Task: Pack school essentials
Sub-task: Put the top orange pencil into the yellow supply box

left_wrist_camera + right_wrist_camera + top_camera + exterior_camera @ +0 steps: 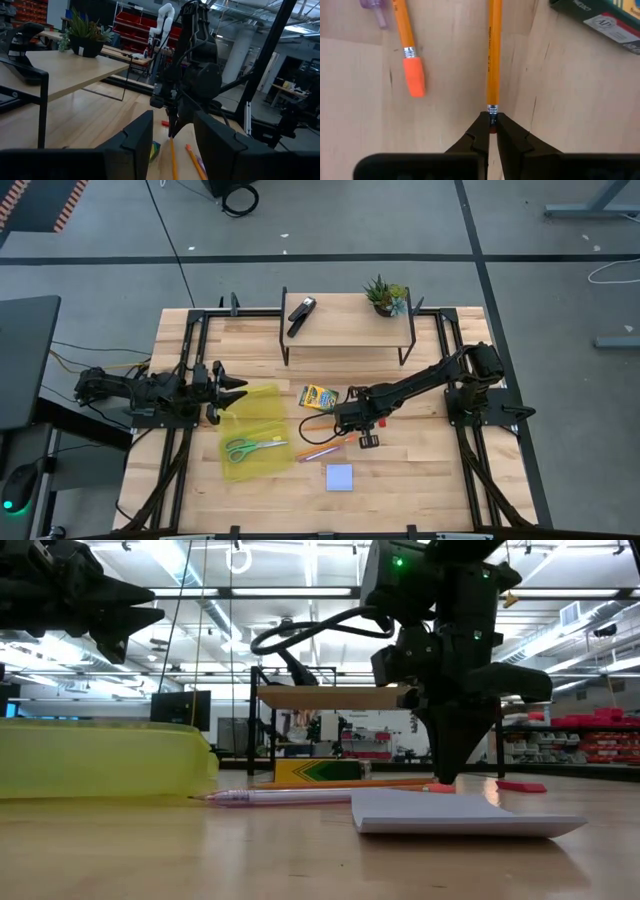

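Wooden surface [400, 480], small shelf at back. Right pincer [491, 131] down at surface, fingers clamped on eraser end of pencil [494, 55], which runs straight ahead of it. Second pencil [405, 35] just beside, crayon box [319, 397] near. Note pad [339, 477] apart. Left pincer [236, 392] spread open, hovering at yellow pouch [255, 435] edge; scissors [246, 447] on pouch.

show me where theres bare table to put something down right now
Bare wood lies in front of the blue note pad toward the near edge, and right of the right gripper. It is crowded between the yellow pouch, crayon box and pencils. The left gripper hovers by the pouch.
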Robot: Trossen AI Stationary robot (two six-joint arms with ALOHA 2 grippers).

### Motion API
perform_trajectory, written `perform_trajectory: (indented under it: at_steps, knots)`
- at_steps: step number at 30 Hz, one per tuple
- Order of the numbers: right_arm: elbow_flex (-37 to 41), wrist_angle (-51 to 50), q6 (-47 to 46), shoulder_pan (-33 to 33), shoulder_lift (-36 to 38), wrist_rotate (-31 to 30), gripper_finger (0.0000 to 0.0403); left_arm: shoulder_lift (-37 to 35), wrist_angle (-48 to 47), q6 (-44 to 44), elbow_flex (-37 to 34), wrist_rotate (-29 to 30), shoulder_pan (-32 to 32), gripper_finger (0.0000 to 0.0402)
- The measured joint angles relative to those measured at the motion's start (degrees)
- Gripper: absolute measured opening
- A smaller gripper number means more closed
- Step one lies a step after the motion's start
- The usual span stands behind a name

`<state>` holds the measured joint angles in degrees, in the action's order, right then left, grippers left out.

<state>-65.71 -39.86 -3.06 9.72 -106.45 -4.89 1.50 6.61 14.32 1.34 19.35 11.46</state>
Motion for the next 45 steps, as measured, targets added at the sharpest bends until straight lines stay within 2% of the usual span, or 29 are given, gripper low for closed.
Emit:
perform_trajectory:
  at_steps: [8,18,21,28,33,45]
  knots:
    - [-5.2,-5.5,1.1,0.0,0.0,-0.4,0.0031,0.0,0.0,0.0,0.0,0.0,0.0,0.0145]
    - [-19.2,-20.7,1.5,-0.8,0.1,-5.9,0.0031,0.0,0.0,0.0,0.0,0.0,0.0,0.0153]
    - [-23.1,-22.3,1.6,-0.7,0.2,-6.5,0.0031,0.0,0.0,0.0,0.0,0.0,0.0,0.0149]
    - [-28.0,-22.1,3.3,-0.7,0.2,-6.7,0.0031,0.0,0.0,0.0,0.0,0.0,0.0,0.0147]
    - [-28.3,-17.6,4.3,-0.7,0.2,-6.6,0.0031,0.0,0.0,0.0,0.0,0.0,0.0,0.0153]
    - [-28.3,-0.3,7.6,-0.7,-0.1,1.7,0.0031,0.0,0.0,0.0,0.0,0.0,0.0,0.0142]
